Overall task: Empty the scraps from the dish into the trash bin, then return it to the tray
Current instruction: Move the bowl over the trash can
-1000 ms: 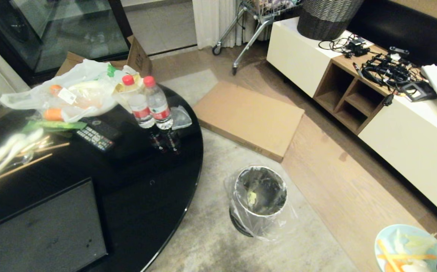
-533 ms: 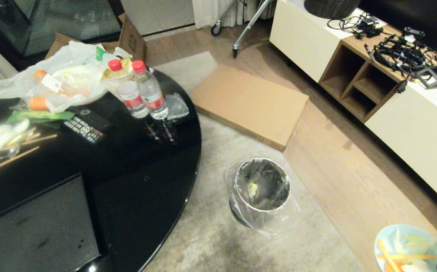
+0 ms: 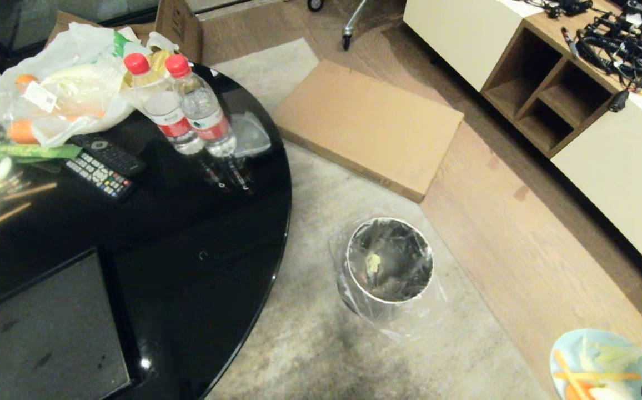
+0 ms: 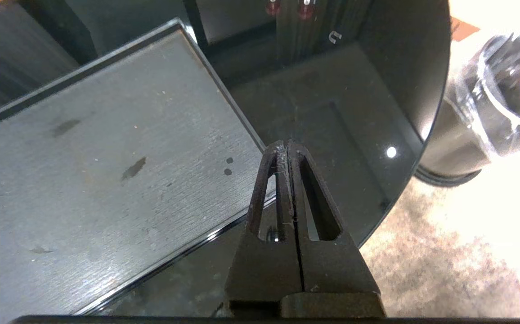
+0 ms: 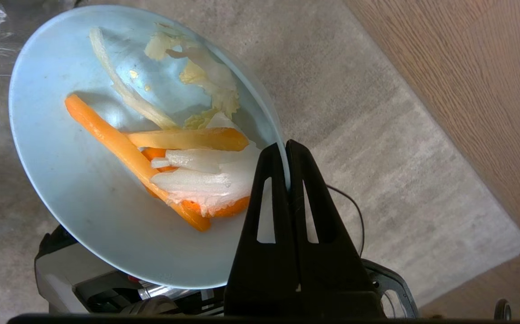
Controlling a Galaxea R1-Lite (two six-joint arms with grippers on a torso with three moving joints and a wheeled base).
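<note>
Dish held right of the bin

Right gripper (image 5: 287, 148) clamps the dish (image 5: 84, 189) rim (scraps (image 5: 174, 148) inside); left gripper (image 4: 287, 148) pressed together over the table (image 4: 332, 112).

Pale blue dish (image 5: 84, 216), orange scraps (image 5: 120, 148)

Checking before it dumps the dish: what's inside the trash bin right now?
Inside the trash bin, its clear bag liner holds one small pale yellow-green scrap. The dark, reflective interior hides whether anything else lies at the bottom.
</note>
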